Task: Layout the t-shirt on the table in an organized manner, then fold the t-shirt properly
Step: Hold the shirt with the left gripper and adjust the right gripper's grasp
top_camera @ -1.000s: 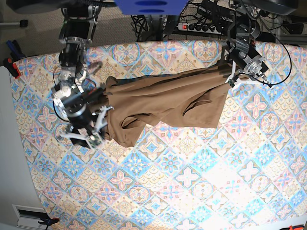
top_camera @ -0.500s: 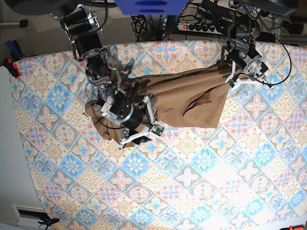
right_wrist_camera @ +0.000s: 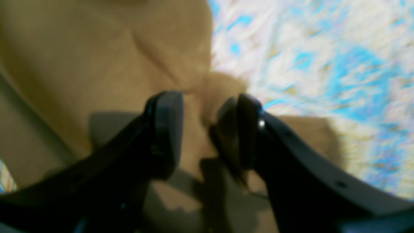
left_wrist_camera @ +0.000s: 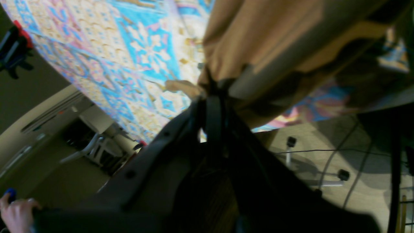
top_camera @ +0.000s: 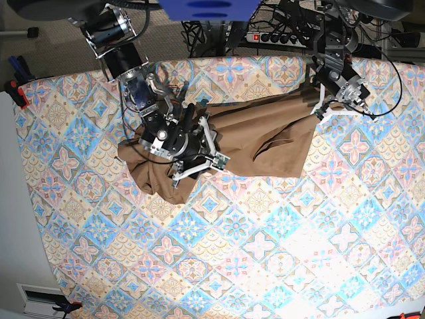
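The tan-brown t-shirt (top_camera: 259, 136) lies crumpled across the back half of the table (top_camera: 265, 252). My left gripper (top_camera: 321, 106) is at the shirt's right end near the table's back edge. In the left wrist view this gripper (left_wrist_camera: 210, 94) is shut on a pinch of the t-shirt (left_wrist_camera: 275, 38), which is lifted off the table (left_wrist_camera: 129, 58). My right gripper (top_camera: 209, 149) hovers open over the shirt's left half. The right wrist view shows its fingers (right_wrist_camera: 166, 129) standing apart, low over the t-shirt (right_wrist_camera: 97, 64), close to its edge and the table (right_wrist_camera: 307, 64).
A power strip (top_camera: 275, 36) and cables lie on the floor behind the table. Clamps (top_camera: 16, 93) grip the table's left edge. A person's hand (left_wrist_camera: 16, 207) shows at the lower left of the left wrist view.
My right arm has swung from the shirt's left edge to above its left half. The shirt's left part has stayed in place. The left arm has barely moved.
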`<state>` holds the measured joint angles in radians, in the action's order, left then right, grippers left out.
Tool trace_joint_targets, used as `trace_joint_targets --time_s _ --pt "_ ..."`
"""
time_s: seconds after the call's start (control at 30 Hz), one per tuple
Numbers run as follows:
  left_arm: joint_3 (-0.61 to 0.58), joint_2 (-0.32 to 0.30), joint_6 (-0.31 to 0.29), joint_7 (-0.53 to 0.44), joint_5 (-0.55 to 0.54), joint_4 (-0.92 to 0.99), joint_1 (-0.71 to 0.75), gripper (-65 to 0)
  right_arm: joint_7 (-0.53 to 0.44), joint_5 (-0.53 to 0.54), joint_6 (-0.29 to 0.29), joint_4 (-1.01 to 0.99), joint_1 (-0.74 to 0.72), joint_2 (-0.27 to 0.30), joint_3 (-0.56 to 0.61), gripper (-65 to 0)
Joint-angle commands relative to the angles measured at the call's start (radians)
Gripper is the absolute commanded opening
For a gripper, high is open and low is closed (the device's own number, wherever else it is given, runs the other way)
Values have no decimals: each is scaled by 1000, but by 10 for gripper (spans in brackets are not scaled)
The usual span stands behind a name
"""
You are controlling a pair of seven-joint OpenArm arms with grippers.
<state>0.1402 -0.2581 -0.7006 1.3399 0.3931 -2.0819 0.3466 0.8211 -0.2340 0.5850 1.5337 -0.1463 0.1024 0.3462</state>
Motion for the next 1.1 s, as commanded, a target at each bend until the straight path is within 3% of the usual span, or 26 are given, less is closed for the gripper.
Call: trace_joint_targets --time_s 0.0,0.9,1.07 --pt "3 -8 2 10 17 -15 -4 -650 -15 8 -4 4 -22 -2 -5 -389" --pt "2 -8 2 10 17 -3 -4 -650 -21 6 -1 1 -83 0 -40 -389" --pt "3 -8 2 10 17 -1 -5 -650 -22 6 63 -11 -121 0 -58 -389"
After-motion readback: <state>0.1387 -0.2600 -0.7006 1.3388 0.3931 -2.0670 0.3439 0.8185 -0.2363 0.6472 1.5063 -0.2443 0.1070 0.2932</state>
